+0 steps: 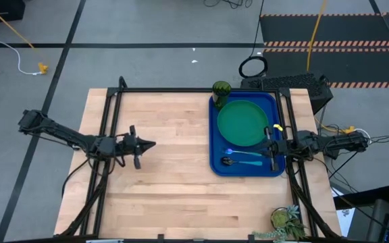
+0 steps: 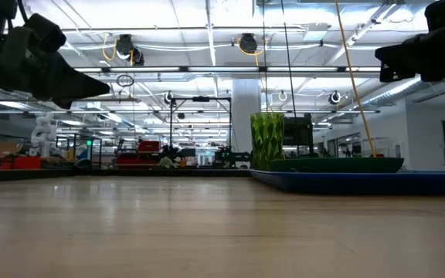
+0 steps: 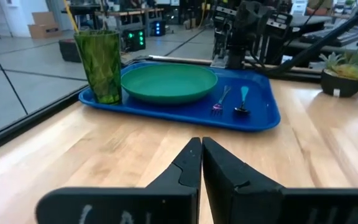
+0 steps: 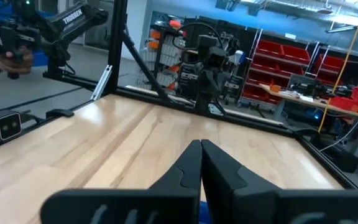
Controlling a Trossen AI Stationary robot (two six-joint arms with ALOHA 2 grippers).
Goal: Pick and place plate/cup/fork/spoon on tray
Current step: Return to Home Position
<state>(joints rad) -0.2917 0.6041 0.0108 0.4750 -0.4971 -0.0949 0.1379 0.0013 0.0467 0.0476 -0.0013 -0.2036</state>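
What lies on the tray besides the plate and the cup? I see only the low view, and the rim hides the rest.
Observer: A fork and a spoon lie side by side on the tray, next to the plate.
Operator: Does the cup stand on the tray too?
Observer: Yes, the cup stands upright in one corner of it, close beside the plate.
Operator: Does either arm hold something?
Observer: No. The left gripper is over bare wood, fingers shut and empty; the right gripper is at the tray's edge, also shut and empty.
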